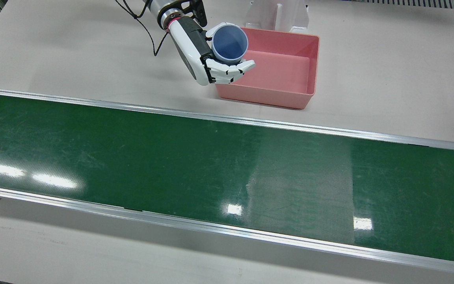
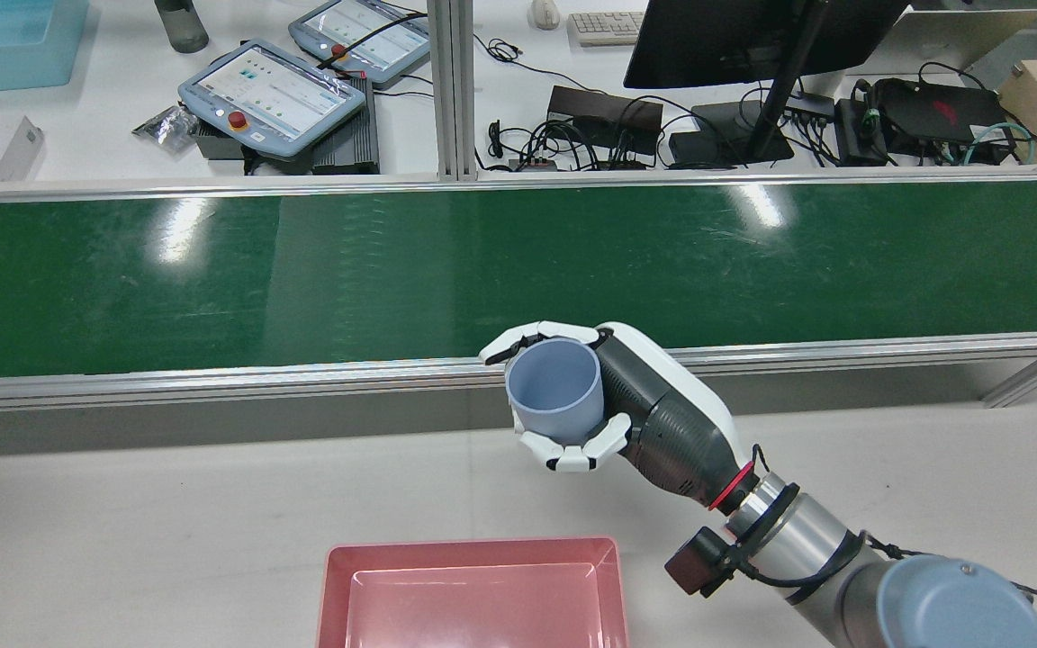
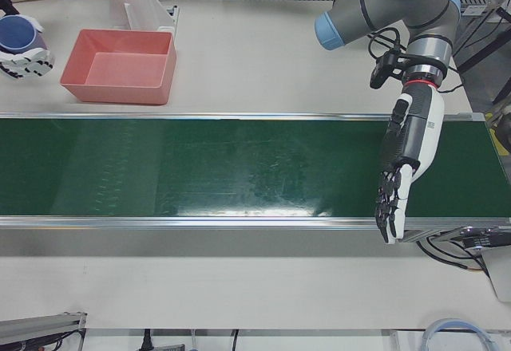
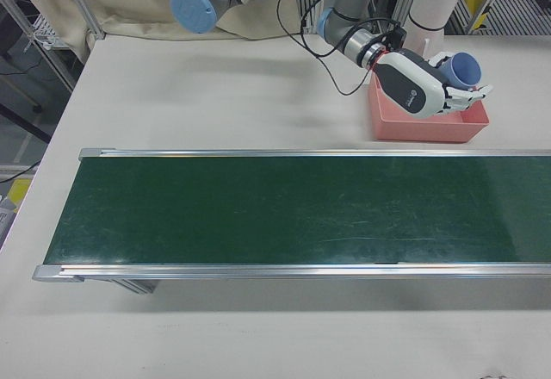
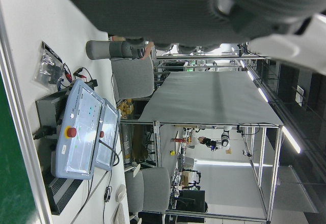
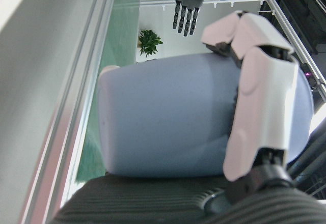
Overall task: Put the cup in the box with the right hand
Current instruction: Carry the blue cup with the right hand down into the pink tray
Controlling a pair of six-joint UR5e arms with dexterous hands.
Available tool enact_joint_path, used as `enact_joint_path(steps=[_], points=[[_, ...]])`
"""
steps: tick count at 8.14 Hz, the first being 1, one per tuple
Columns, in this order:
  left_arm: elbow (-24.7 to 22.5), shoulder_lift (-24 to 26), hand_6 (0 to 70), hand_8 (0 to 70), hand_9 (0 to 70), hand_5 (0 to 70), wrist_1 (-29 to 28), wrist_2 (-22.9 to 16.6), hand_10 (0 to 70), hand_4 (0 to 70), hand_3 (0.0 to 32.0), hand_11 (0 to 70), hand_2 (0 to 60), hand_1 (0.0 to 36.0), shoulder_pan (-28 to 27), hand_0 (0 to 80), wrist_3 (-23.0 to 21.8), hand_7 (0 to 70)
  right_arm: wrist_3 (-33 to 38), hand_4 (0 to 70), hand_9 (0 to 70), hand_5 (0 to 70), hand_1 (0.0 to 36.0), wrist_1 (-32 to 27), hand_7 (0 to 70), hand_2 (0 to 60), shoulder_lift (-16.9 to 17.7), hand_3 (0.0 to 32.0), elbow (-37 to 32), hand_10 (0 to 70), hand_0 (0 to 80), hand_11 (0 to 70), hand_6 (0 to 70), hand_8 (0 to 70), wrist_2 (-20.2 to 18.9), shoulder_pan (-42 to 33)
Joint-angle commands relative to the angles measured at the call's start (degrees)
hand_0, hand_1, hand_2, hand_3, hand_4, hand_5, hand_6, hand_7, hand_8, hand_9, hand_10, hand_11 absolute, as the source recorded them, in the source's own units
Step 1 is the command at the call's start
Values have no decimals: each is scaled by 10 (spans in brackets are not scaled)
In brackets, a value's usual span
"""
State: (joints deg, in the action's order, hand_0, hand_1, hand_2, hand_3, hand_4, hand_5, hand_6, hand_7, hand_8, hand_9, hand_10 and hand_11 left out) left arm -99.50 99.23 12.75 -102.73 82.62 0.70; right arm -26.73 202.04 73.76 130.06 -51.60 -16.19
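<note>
Although the cup (image 2: pixel 554 389) is already off the table and wrapped in the right hand (image 2: pixel 572 405), the placing itself is not yet done: the pink box (image 2: pixel 473 594) shows a bare floor in the rear view and the front view alike. By that reckoning the pick-up and most of the carry look finished, and what remains is to bring the cup over the box's inside, lower it, and let go.

The right hand's fingers (image 1: pixel 231 71) curl round the cup's wall on the side facing the conveyor belt (image 1: pixel 227 173), while its thumb presses on the opposite side, so the hand is clamped on the cup with the wall against the palm. The cup is held roughly upright with its open mouth facing up (its blue interior shows plainly in the front view), and nothing can be seen inside it.

From the hand's side, the box lies just beyond the fingertips and lower down. In the front view the cup overlaps the box's near corner; in the rear view, though, the hand appears to hang between belt and box, so whether the cup is truly above the opening cannot be told.

The left hand (image 3: pixel 393 199) hangs well apart over the belt's far end, fingers straight, spread and pointing nearly level, holding nothing.
</note>
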Motion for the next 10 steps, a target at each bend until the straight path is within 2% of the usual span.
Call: enact_joint_path(steps=[1, 2, 3, 4, 5, 6, 7, 8, 10], points=[[0, 0, 0, 0, 0, 0, 0, 1, 0, 0, 0, 0, 0, 0, 0, 0, 0, 0, -54, 58, 700, 254, 360, -4, 700, 600, 3, 0, 5, 545, 572, 700, 476, 700, 39, 107], [0, 0, 0, 0, 0, 0, 0, 0, 0, 0, 0, 0, 0, 0, 0, 0, 0, 0, -55, 54, 700, 245, 360, -4, 700, 600, 4, 0, -2, 527, 561, 700, 469, 700, 39, 121], [0, 0, 0, 0, 0, 0, 0, 0, 0, 0, 0, 0, 0, 0, 0, 0, 0, 0, -56, 25, 700, 196, 360, -5, 700, 600, 2, 0, -16, 408, 542, 599, 393, 618, 38, 132], [0, 0, 0, 0, 0, 0, 0, 0, 0, 0, 0, 0, 0, 0, 0, 0, 0, 0, -59, 0, 456, 125, 360, -5, 618, 600, 3, 0, -26, 145, 543, 241, 174, 270, 38, 144], [0, 0, 0, 0, 0, 0, 0, 1, 0, 0, 0, 0, 0, 0, 0, 0, 0, 0, -59, 0, 124, 91, 312, -5, 212, 275, 2, 0, -35, 32, 573, 76, 74, 61, 39, 150], [0, 0, 0, 0, 0, 0, 0, 0, 0, 0, 0, 0, 0, 0, 0, 0, 0, 0, -59, 0, 17, 35, 118, -5, 135, 0, 3, 0, -35, 0, 482, 1, 39, 0, 39, 150], [0, 0, 0, 0, 0, 0, 0, 1, 0, 0, 0, 0, 0, 0, 0, 0, 0, 0, -59, 0, 20, 16, 63, -5, 165, 0, 2, 0, -34, 0, 425, 0, 39, 0, 39, 150], [0, 0, 0, 0, 0, 0, 0, 0, 0, 0, 0, 0, 0, 0, 0, 0, 0, 0, -57, 5, 33, 6, 34, -6, 217, 0, 2, 0, -34, 0, 371, 0, 46, 0, 39, 150], [0, 0, 0, 0, 0, 0, 0, 0, 0, 0, 0, 0, 0, 0, 0, 0, 0, 0, -56, 22, 52, 0, 13, -7, 264, 0, 2, 0, -34, 0, 243, 0, 53, 0, 39, 150]])
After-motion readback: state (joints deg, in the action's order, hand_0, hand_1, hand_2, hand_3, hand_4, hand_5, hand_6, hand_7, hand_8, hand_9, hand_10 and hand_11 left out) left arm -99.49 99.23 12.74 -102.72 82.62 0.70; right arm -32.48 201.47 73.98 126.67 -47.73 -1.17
